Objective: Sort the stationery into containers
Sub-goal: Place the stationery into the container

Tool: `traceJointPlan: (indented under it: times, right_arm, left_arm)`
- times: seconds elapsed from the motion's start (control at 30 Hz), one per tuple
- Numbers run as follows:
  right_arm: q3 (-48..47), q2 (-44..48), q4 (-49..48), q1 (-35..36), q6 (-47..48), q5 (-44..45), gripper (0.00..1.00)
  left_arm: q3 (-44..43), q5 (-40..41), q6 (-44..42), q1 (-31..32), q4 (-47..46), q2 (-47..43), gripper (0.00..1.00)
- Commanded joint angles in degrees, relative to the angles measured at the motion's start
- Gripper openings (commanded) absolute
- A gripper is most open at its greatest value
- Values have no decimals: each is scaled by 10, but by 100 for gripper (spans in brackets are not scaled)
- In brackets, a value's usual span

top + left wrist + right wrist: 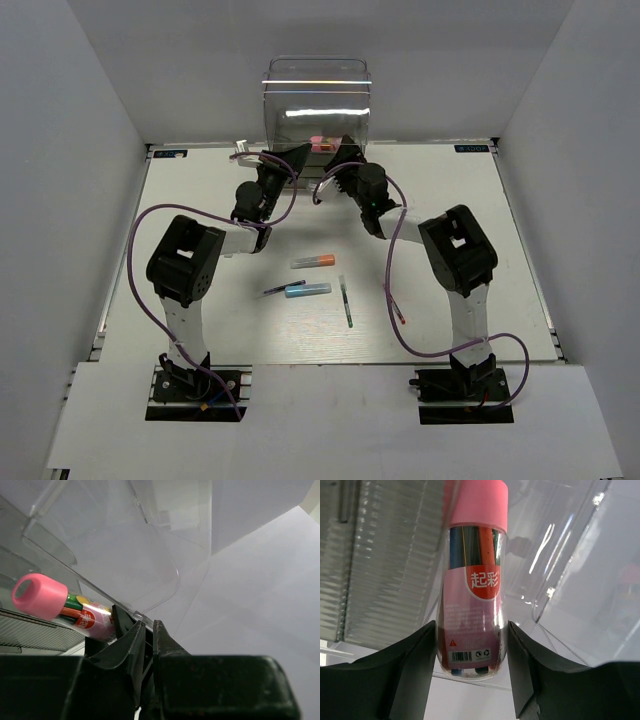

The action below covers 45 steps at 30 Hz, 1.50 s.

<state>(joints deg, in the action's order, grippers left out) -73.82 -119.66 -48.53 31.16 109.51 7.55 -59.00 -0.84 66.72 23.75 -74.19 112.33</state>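
Observation:
The tall clear container [317, 95] stands at the back centre, and both grippers are at its front. My right gripper [471, 625] is shut on the stubby pink-capped tube [475, 555], a finger on each side of its lower body. The tube [320, 147] hangs at the container's opening, tilted in the left wrist view [47, 596]. My left gripper [146, 624] is pinched nearly shut on a thin clear drawer edge [125, 607]. An orange-and-grey marker [313, 261], a light blue marker [308, 290], a dark pen [277, 289], a green pen [346, 301] and a red pen [398, 312] lie on the table.
White walls enclose the table [200, 200] on the left, right and back. Purple cables [140, 280] loop off both arms above the tabletop. The loose pens lie in the middle, between the two arm bases.

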Motion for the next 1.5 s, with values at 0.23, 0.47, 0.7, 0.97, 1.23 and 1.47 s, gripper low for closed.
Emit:
traceJointPlan:
  times: [0.23, 0.47, 0.7, 0.97, 1.23, 1.47]
  right_arm:
    - [-65, -2, 73, -19, 60, -61, 0]
    - [-93, -17, 114, -25, 68, -69, 0]
    - [-93, -15, 136, -29, 85, -85, 1]
    - [-75, 13, 161, -29, 61, -97, 49]
    - [-38, 38, 143, -29, 51, -115, 67]
    - [-24, 62, 147, -28, 30, -127, 75]
  left_arm:
    - [-23, 1, 0, -4, -102, -6, 22]
    - [-23, 1, 0, -4, -102, -12, 23]
    - [-23, 1, 0, -4, -102, -12, 23]
    - [-23, 1, 0, -4, -102, -6, 23]
    - [-29, 1, 0, -4, -97, -6, 23]
    - [-29, -5, 0, -4, -97, -6, 23]
